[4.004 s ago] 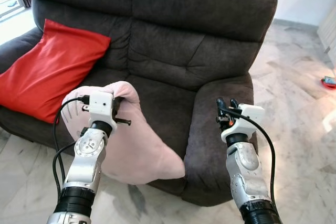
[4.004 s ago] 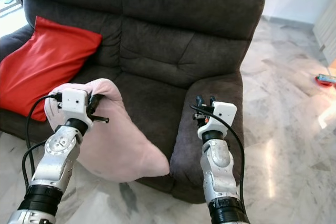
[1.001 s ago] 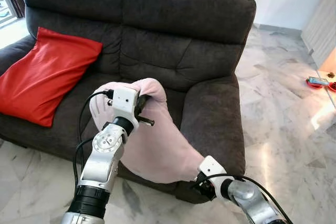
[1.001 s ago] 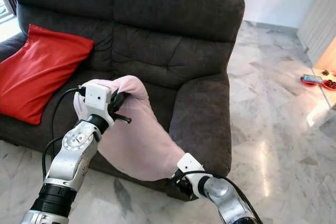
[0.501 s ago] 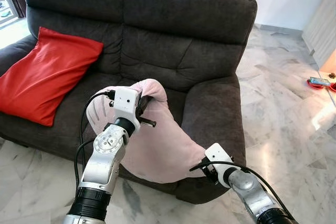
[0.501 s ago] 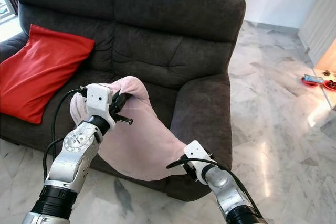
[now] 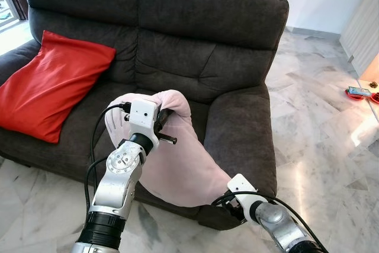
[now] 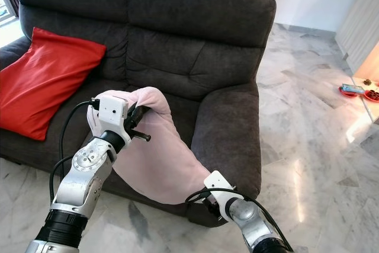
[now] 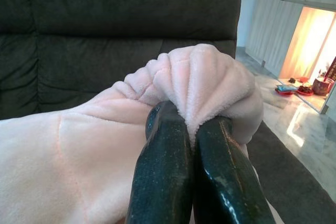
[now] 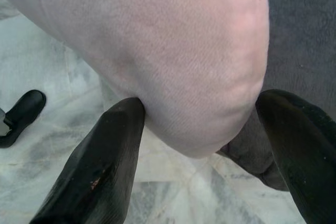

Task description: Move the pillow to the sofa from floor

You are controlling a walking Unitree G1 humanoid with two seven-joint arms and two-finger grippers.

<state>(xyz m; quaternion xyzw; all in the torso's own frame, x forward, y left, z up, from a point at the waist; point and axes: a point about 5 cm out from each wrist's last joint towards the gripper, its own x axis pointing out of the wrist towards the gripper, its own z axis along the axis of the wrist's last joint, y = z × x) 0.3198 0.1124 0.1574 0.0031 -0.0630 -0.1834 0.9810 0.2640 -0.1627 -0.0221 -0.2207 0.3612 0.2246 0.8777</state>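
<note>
A pale pink pillow [image 7: 177, 158] is held up in front of a dark grey sofa [image 7: 213, 22], draped from the seat edge down toward the marble floor [image 7: 320, 128]. Its upper corner is pinched by the left gripper [image 9: 191, 129], whose two black fingers [image 9: 163, 177] are pressed together with a bunched fold of plush caught between them. In the head views that gripper [image 7: 160, 117] is seen near the picture's centre, at about 10 o'clock from the pillow's middle, just in front of the right-hand seat cushion.

The pillow's lower corner hangs at about 5 o'clock, beside the sofa's right armrest [image 7: 243, 122]. The right gripper [image 10: 197, 129] is placed around this corner with its fingers [image 10: 100, 166] spread wide, one on each side of the fabric; the near finger appears to touch the pillow, though contact by the far one cannot be made out. In the head views the right gripper [image 7: 228, 201] is found low, at about 5 o'clock.

A red cushion [image 7: 47, 87] is leaned against the sofa's left end, at about 9 o'clock, well apart from the pink pillow.
</note>
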